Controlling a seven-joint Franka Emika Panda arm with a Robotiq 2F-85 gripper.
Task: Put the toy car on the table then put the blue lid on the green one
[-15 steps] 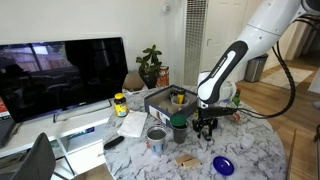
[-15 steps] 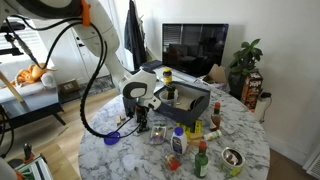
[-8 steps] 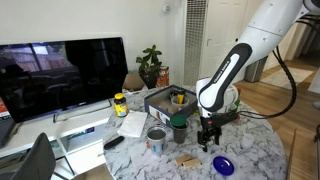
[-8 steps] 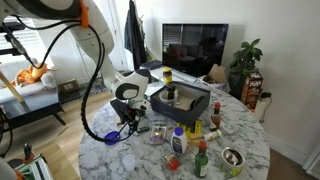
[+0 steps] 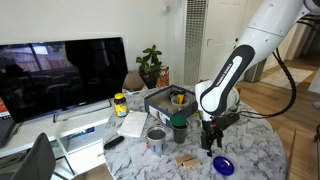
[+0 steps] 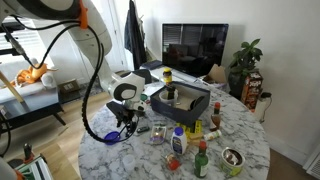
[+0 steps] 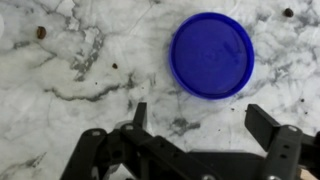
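While arm points down, end effector hangs spread near blue lid.

The arm was white and rounded; a black cable ran alongside it. The gripper was black, angular.

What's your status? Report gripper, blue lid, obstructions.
Gripper open, empty. Blue lid flat on table, just beyond the open jaws, untouched. Nothing between them.

Black Robotiq gripper: body cut off by wrist view's bottom edge. Dark specks on marble-patterned round table too small to identify. Tiny dark toy car indiscernible in exterior views.
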